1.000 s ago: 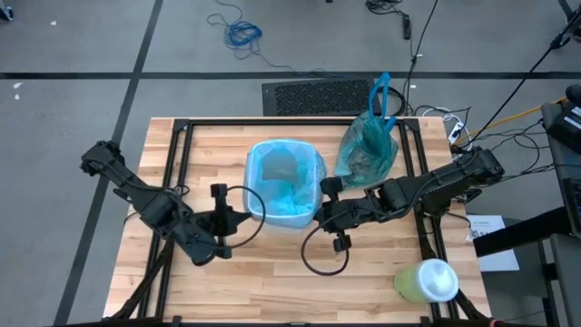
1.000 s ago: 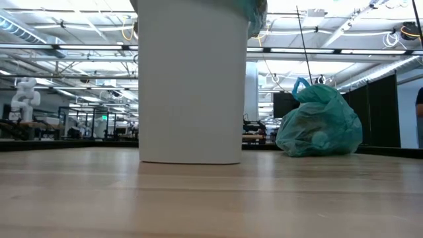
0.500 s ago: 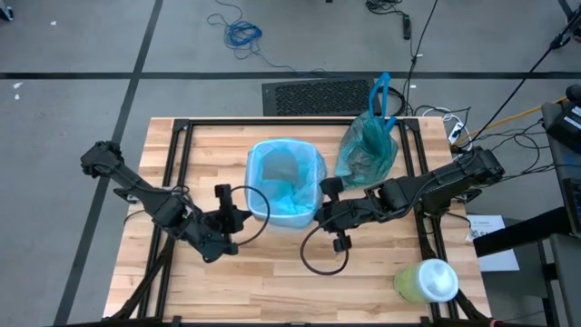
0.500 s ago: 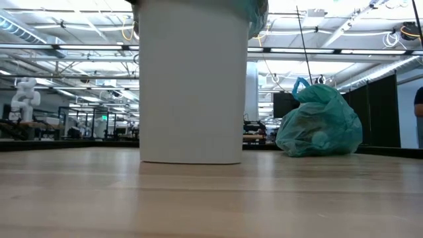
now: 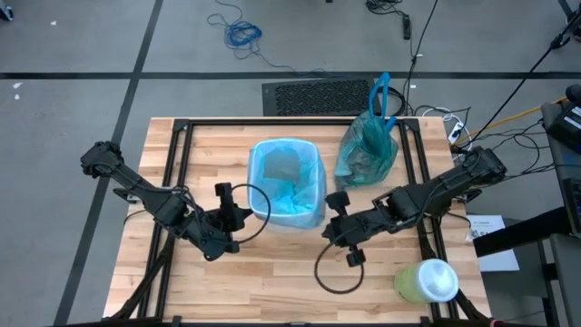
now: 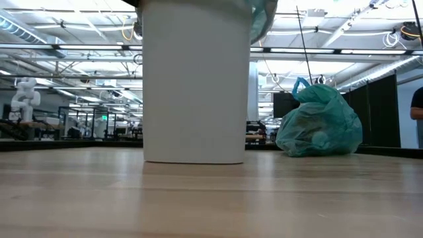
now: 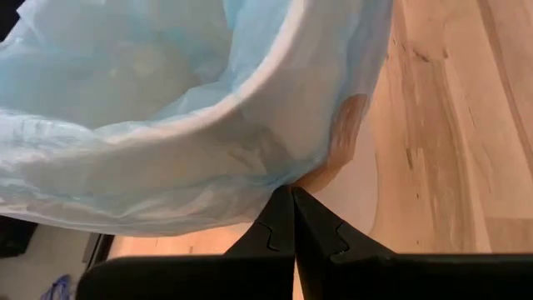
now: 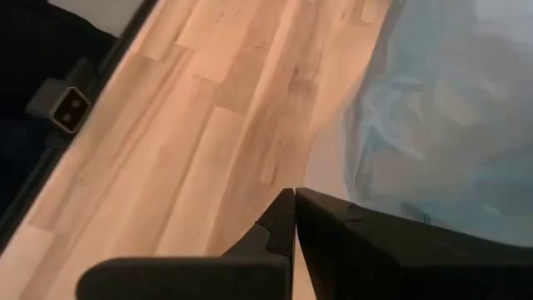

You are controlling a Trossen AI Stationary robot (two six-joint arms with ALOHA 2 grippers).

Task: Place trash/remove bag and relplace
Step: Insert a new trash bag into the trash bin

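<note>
High view shows a white bin (image 5: 287,184) mid-table lined with the pale sky-blue bag (image 5: 292,202), and the tied teal-green bag (image 5: 367,150) with blue loop handles resting just to its right, toward the far edge. The left gripper (image 5: 243,216) sits at the bin's left rim, its fingers (image 7: 279,223) pressed together against the blue bag's hanging edge, though perhaps only touching rather than pinching it. The right gripper (image 5: 332,230) hangs near the bin's near-right corner, fingers (image 8: 287,218) closed on nothing, apart from the liner.

Left arm: enters from 9 o'clock, reaches toward centre; left gripper (image 5: 243,216) fingers pressed together. Right arm: enters from 3 o'clock, angled toward 8 o'clock; right gripper (image 5: 329,231) fingers pressed together, nothing held.
</note>
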